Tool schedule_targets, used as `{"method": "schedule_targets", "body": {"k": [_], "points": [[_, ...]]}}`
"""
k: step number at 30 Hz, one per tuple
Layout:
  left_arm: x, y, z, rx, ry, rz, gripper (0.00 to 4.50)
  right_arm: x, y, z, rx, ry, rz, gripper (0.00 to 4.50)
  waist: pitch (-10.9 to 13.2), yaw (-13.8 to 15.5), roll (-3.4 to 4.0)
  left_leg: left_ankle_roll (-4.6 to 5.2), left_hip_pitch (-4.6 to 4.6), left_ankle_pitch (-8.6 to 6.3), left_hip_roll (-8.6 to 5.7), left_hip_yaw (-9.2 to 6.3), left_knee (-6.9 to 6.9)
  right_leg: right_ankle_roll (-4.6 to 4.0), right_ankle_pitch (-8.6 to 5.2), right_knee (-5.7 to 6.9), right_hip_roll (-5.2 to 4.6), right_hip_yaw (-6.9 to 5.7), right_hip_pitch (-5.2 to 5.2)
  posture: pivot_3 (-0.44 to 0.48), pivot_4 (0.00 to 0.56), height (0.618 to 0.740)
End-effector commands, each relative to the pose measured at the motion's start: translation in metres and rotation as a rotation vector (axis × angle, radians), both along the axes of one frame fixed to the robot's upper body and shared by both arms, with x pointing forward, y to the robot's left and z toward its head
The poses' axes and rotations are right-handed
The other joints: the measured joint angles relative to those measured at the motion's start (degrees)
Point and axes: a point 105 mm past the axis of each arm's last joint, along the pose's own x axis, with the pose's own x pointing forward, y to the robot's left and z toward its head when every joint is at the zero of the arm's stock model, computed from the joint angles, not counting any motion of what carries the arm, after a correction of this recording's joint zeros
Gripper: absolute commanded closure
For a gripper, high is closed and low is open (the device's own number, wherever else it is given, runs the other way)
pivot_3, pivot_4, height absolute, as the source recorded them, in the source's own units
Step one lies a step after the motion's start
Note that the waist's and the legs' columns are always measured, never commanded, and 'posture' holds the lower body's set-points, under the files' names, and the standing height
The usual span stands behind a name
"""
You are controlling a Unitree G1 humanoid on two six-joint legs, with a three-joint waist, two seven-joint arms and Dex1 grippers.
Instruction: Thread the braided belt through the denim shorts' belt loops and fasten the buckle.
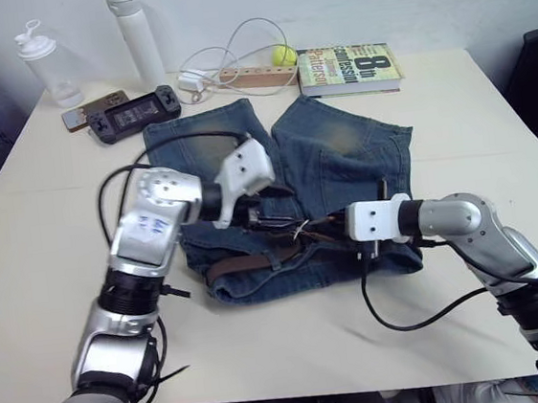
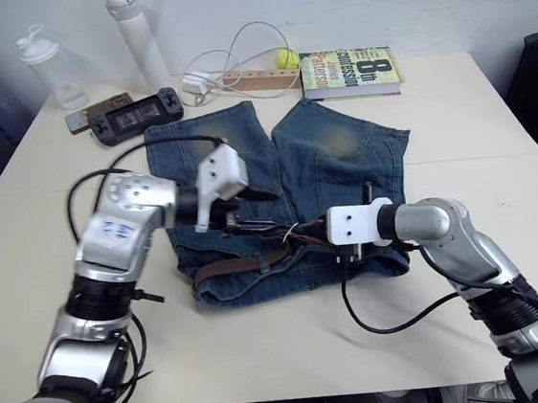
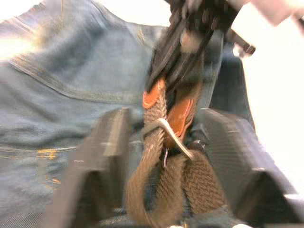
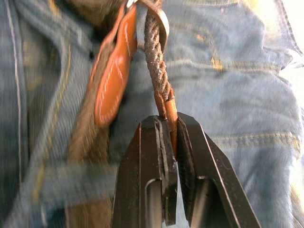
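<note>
The denim shorts (image 1: 340,146) lie flat on the table, waistband toward me. The braided belt (image 1: 242,265) runs along the waistband, and a belt loop (image 1: 275,257) crosses it. At the front middle the belt's two ends meet. My right gripper (image 1: 322,227) is shut on the tan leather tip (image 4: 171,118), just past the buckle (image 4: 156,19). My left gripper (image 1: 266,219) comes in from the other side. In the left wrist view its fingers (image 3: 109,142) stand apart on either side of the belt and the buckle (image 3: 166,135), open.
At the table's far edge stand a book (image 1: 349,68), a wooden power strip (image 1: 256,76) with a white cable (image 1: 234,51), a yellow ball (image 1: 284,56), a white bottle (image 1: 139,37), a clear bottle (image 1: 46,66) and a game controller (image 1: 134,110).
</note>
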Motion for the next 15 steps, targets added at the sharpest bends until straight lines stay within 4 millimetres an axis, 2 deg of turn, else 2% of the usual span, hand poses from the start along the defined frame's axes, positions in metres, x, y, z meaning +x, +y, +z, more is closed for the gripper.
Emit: {"method": "schedule_targets", "body": {"k": [1,6,9,15], "points": [[-0.012,0.015,0.014,-0.083,0.036,0.014,0.01,0.002,-0.012,0.027,0.01,-0.093,0.005,4.5,0.0,0.0,0.0,-0.01,0.01,0.0,0.0,-0.01,0.0,0.0,0.0,0.0,0.0,0.0,0.01,0.0,0.15,0.703],[-0.029,0.027,-0.002,-0.084,0.126,0.029,0.01,0.003,-0.029,0.041,0.001,-0.14,-0.013,4.5,0.0,0.1,0.0,-0.03,0.01,-0.01,0.0,-0.03,0.0,0.0,0.0,-0.01,-0.01,0.0,0.03,0.0,0.15,0.703],[-0.031,0.035,-0.026,0.002,0.142,0.055,0.87,0.004,-0.041,0.05,-0.011,-0.173,-0.03,4.5,0.0,0.2,0.0,-0.05,0.0,-0.02,0.0,-0.04,0.0,0.0,0.0,-0.05,-0.02,-0.01,0.04,0.0,0.15,0.703],[-0.042,0.039,-0.057,0.111,0.192,0.017,3.59,0.002,-0.049,0.056,-0.024,-0.191,-0.034,4.5,0.0,0.1,0.0,-0.09,0.03,-0.05,0.0,-0.03,0.0,-0.01,-0.01,-0.08,-0.01,0.01,0.04,0.0,0.15,0.703]]}}
